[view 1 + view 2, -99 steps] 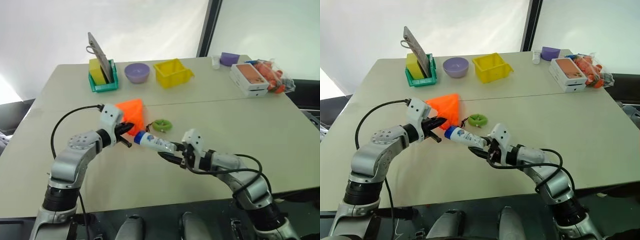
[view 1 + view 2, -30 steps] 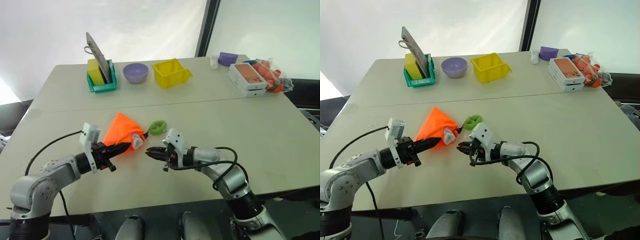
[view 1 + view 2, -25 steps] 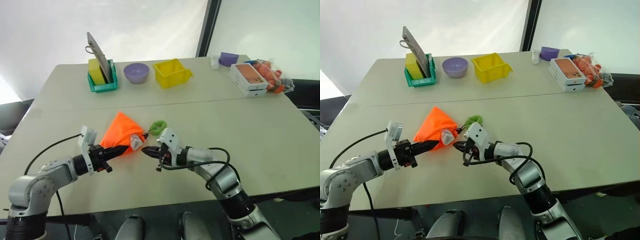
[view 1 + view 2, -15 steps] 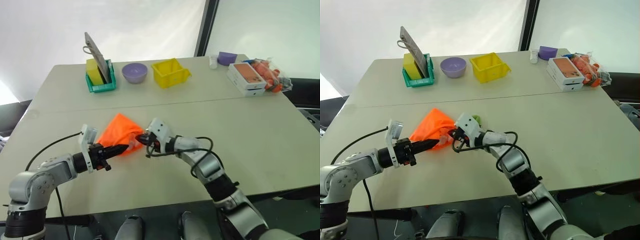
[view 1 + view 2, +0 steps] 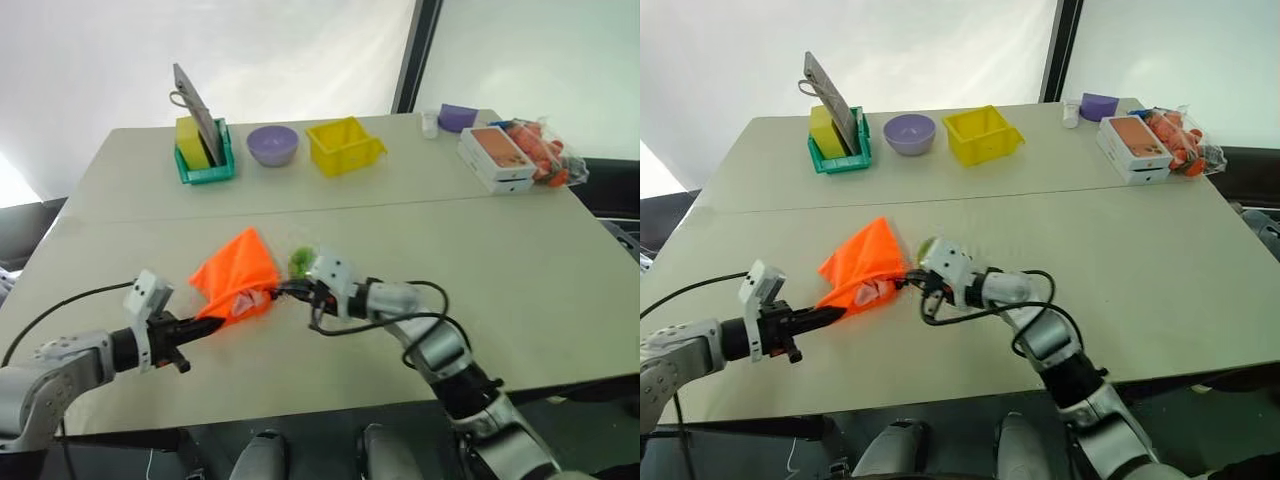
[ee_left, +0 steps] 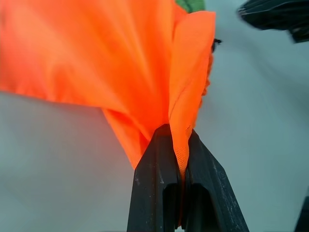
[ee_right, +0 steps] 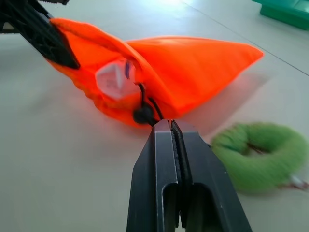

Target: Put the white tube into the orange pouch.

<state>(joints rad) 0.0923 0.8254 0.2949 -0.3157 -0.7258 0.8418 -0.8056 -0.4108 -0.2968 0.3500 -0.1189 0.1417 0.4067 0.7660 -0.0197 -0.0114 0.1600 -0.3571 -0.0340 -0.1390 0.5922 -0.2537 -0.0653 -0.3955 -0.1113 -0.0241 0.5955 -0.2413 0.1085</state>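
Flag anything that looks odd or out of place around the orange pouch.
The white tube is not fully tucked in: its end shows at the open mouth of the orange pouch. The left gripper pinches the pouch's rim, so the fabric sits bunched and lifted. The green ring lies loose beside it.

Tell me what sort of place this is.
Probably a test or demo setup, not a home: a plain table beside white fabric walls, with unrelated props along its far edge, such as a yellow bin and purple bowl.

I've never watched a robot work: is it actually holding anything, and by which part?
The left tool pinches the orange pouch by a fold of fabric at its open edge. The right tool is shut on the pouch's black cord.
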